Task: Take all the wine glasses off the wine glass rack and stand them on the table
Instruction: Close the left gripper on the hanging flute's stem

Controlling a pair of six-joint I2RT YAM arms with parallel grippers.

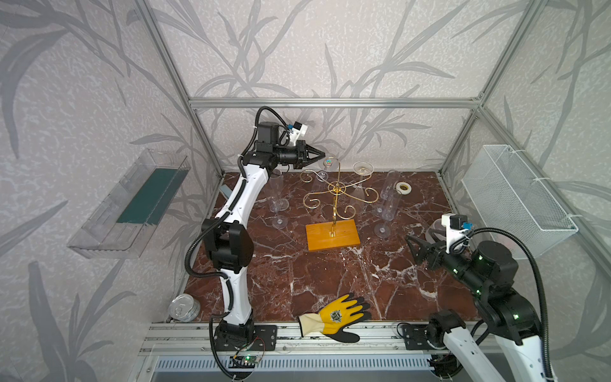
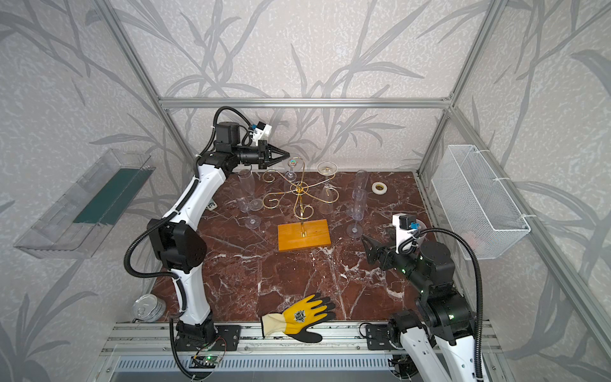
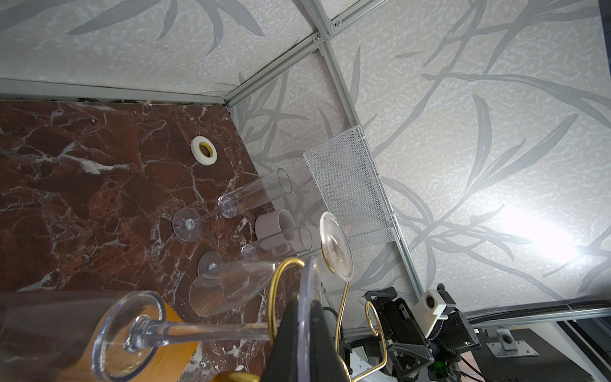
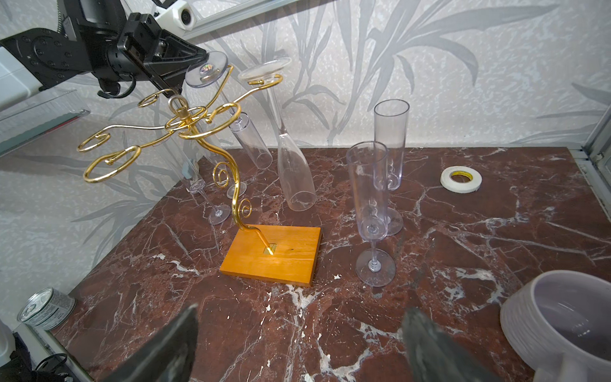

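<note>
Two wine glasses (image 4: 251, 142) on rack (image 4: 281, 261), foot of one pinched between left jaws

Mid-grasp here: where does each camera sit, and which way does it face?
Top views: high above the front edge, looking down on the table; the left arm and right arm show.
Left wrist: behind the left claw, shut on the wine glass foot, facing the right arm.
Right wrist: low behind the open right claw, facing the wine glass rack; its fingertips show.
Shared: both wrist views show the rack and tape roll.
</note>
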